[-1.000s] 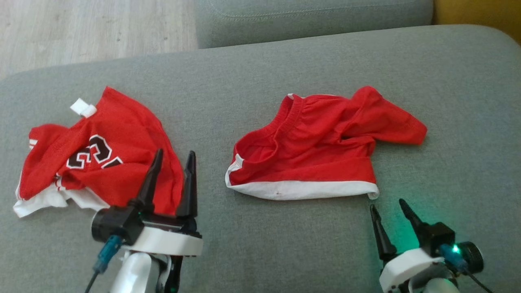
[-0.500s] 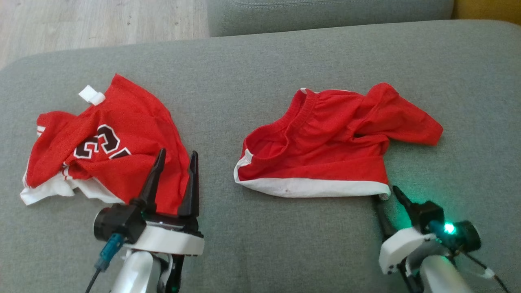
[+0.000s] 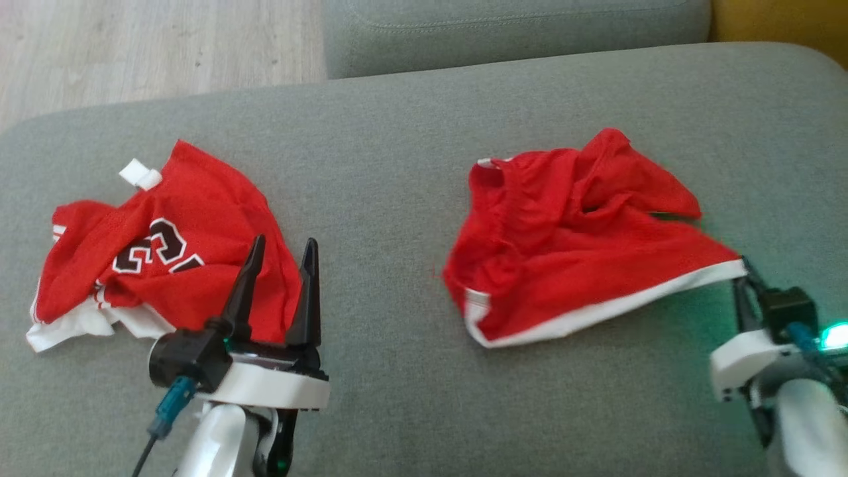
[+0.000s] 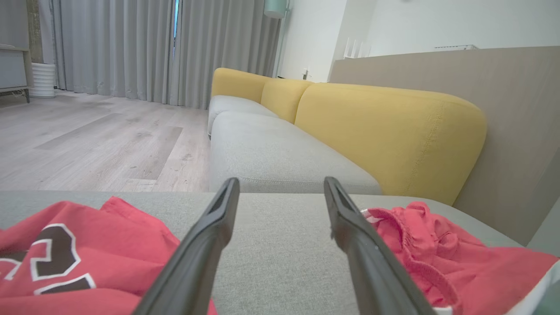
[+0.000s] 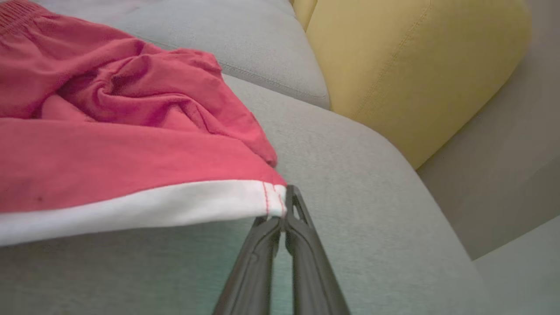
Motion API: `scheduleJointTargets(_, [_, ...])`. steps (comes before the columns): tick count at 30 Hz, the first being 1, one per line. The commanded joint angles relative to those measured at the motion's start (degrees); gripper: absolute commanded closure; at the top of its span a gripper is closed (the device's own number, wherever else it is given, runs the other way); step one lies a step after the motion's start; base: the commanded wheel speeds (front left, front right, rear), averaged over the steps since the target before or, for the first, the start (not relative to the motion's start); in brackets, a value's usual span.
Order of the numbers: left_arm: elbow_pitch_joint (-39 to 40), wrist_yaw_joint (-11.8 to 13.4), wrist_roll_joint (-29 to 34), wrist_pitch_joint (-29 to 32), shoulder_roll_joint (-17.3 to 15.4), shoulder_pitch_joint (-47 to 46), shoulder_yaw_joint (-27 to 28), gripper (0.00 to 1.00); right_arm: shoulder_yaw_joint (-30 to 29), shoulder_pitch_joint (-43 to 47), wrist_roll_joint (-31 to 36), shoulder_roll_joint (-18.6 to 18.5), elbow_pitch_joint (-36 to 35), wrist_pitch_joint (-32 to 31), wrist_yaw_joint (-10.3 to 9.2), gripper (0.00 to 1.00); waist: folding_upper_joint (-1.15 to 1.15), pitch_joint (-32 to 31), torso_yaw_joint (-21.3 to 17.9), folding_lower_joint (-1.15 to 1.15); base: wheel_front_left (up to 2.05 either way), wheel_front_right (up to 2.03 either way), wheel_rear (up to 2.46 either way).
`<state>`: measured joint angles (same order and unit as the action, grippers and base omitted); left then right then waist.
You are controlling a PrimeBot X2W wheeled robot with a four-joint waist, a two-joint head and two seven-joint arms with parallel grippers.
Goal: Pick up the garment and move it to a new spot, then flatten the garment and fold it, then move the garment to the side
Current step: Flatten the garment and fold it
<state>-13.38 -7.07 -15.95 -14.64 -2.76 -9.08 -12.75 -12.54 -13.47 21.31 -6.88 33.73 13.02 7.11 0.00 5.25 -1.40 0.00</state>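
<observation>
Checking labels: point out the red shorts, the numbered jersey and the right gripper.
red shorts (image 3: pixel 570 265), head view, middle of red cloth
numbered jersey (image 3: pixel 212 205), head view, red cloth beside number
right gripper (image 5: pixel 284 214), right wrist view, fingertips

Even, soft daylight; faint shadows. A green lamp (image 3: pixel 833 336) tints the grey cushion (image 3: pixel 662 344) nearby; the right forearm (image 3: pixel 805 421) is motion-blurred.

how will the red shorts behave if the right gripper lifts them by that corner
Probably floppy: the red shorts lie in soft crumpled folds, so most should hang and drag below the right gripper. Likely light, since the fabric looks thin. The pinch takes only a corner of the white hem, so it may slip.
</observation>
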Motion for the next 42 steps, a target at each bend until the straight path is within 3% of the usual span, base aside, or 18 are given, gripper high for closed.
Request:
scheduleJointTargets(1, [2.14,0.14,-0.52,-0.36,-0.12,-1.62,1.92,0.00,0.76,-1.14,1.18,-1.28,-2.31,-0.42,0.37,1.00,0.00,-0.19,-0.06,0.00,0.00,0.00,0.00])
scheduleJointTargets(3, [2.26,0.31,-0.74,-0.36,-0.12,-1.59,1.61,0.00,-0.35,-0.54,2.38,-1.63,-2.87,-2.32,0.37,1.00,0.00,-0.29,-0.03,0.00,0.00,0.00,0.00])
scheduleJointTargets(4, [2.29,0.39,-0.82,-0.36,-0.12,-1.60,1.45,0.00,-0.52,-0.25,2.60,-1.54,-3.13,-2.83,0.37,0.55,0.00,-0.30,0.02,0.00,0.00,0.00,0.00])
scheduleJointTargets(5, [2.32,0.46,-0.88,-0.36,-0.12,-1.62,1.32,0.00,-0.89,-0.08,2.51,-1.32,-3.45,-3.19,0.37,0.00,0.00,-0.30,0.05,0.00,0.00,0.00,0.00])
scheduleJointTargets(12, [2.76,0.62,-0.63,-0.36,-0.12,-1.46,1.44,0.00,-7.22,0.86,2.87,1.84,-9.68,-1.83,0.37,0.00,0.00,-0.64,-0.45,0.00,0.00,0.00,0.00])
scheduleJointTargets(15, [3.10,0.59,-0.37,-0.36,-0.12,-1.29,1.83,0.00,-8.49,0.97,0.15,3.47,-12.91,0.14,0.37,0.00,0.00,-1.03,-1.03,0.00,0.00,0.00,0.00])
scheduleJointTargets(22, [3.40,0.38,-0.02,-0.36,-0.12,-1.11,1.20,0.00,1.87,4.25,-19.21,3.98,-14.55,1.86,0.37,0.00,0.00,-1.43,-2.12,0.00,0.00,0.00,0.00])
scheduleJointTargets(29, [1.44,-0.14,2.17,-0.36,-0.73,-2.61,-2.97,0.00,5.99,6.16,-27.10,3.99,-16.58,1.95,0.37,0.00,0.00,-0.39,-2.95,0.00,0.00,0.00,0.00])
scheduleJointTargets(31, [-0.60,-0.31,2.70,0.19,-1.82,-4.30,-7.03,0.00,6.38,6.19,-27.93,3.99,-16.80,1.96,0.37,0.00,0.00,0.18,-3.16,0.00,0.00,0.00,0.00])
scheduleJointTargets(33, [-1.89,-0.37,1.97,2.57,-4.03,-7.31,-14.99,0.00,6.45,5.99,-28.56,4.00,-16.82,1.96,0.37,0.00,0.00,0.86,-3.43,0.00,0.00,0.00,0.00])
scheduleJointTargets(38, [-1.30,-0.40,-7.39,12.27,-12.02,-18.65,-35.55,0.00,6.60,5.02,-29.19,4.00,-16.98,1.96,0.37,0.00,0.00,2.88,-4.01,0.00,0.00,0.00,0.00])
scheduleJointTargets(42, [0.61,-0.40,-16.03,18.81,-18.35,-29.44,-47.60,0.00,7.33,3.98,-29.80,4.00,-16.79,1.97,0.37,0.00,0.00,4.12,-5.03,0.00,0.00,0.00,0.00])
